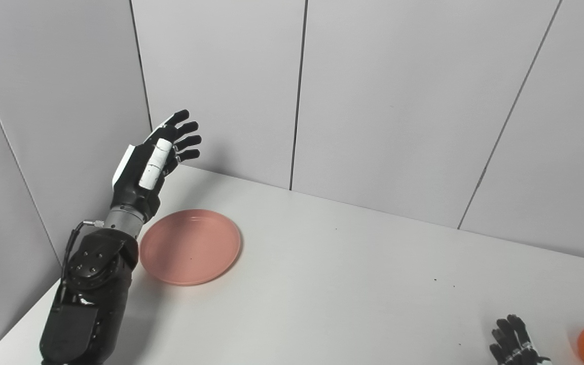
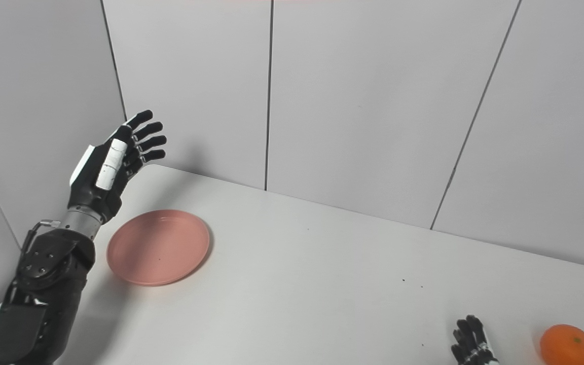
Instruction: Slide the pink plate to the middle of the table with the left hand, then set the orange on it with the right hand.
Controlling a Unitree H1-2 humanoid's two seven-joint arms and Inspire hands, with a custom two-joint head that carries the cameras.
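A pink plate (image 1: 190, 247) lies flat on the white table (image 1: 332, 284) at the left, near the back corner. My left hand (image 1: 157, 157) is raised above the table, behind and left of the plate, open with fingers apart, touching nothing. An orange (image 2: 570, 346) rests on the table at the bottom right. My right hand (image 2: 470, 346) shows only its fingertips at the bottom edge, just left of the orange and apart from it. The fingertips look spread and hold nothing.
Grey wall panels (image 1: 383, 101) close the table at the back and left. The left table edge runs along my left forearm (image 1: 89, 299). A few small dark specks (image 1: 434, 280) lie on the table at the right.
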